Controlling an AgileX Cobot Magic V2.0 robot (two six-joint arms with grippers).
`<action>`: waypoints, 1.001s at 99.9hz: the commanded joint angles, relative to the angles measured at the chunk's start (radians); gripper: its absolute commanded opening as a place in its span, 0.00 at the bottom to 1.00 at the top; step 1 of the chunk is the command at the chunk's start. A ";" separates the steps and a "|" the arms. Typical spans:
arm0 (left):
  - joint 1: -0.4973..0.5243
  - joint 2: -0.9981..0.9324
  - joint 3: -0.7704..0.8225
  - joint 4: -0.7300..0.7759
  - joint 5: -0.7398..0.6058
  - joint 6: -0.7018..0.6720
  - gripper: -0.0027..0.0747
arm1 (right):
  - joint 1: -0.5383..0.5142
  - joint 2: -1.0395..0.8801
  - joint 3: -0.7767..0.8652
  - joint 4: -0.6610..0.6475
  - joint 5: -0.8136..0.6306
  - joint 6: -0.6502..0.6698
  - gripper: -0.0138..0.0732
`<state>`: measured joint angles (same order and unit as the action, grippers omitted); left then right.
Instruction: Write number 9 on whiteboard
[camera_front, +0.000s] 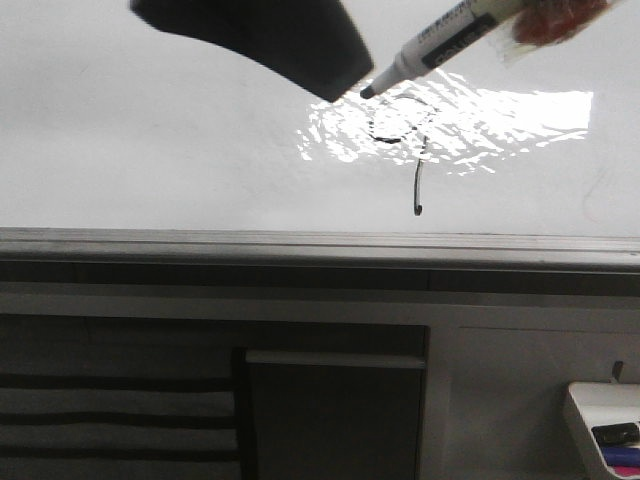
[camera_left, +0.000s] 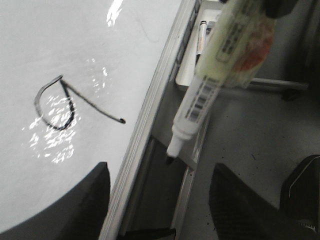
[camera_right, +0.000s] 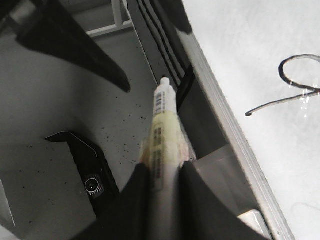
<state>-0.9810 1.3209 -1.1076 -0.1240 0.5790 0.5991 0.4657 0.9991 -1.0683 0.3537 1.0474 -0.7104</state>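
Observation:
The whiteboard fills the upper front view, with a glare patch. The number 9 is drawn in black in the glare, its tail hooking down. It also shows in the left wrist view and the right wrist view. My right gripper is shut on a white marker, uncapped. The marker's tip hangs just left of the 9's loop and looks lifted off the board. My left gripper is open and empty, over the board's edge next to the marker; it shows dark in the front view.
A grey metal edge strip runs along the board's near side. A small white tray with markers sits at the lower right, and also shows in the left wrist view. Dark panels and a grey floor lie below the board.

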 joint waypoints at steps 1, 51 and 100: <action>-0.019 0.017 -0.068 -0.093 -0.049 0.094 0.56 | 0.003 -0.018 -0.037 0.027 -0.031 -0.014 0.11; -0.019 0.114 -0.131 -0.280 -0.012 0.282 0.42 | 0.003 -0.018 -0.034 0.027 -0.018 -0.014 0.11; -0.019 0.114 -0.155 -0.297 -0.042 0.282 0.02 | 0.003 -0.014 -0.034 0.022 -0.016 -0.014 0.11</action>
<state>-0.9949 1.4679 -1.2248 -0.3684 0.6129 0.9161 0.4657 0.9991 -1.0696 0.3537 1.0743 -0.7167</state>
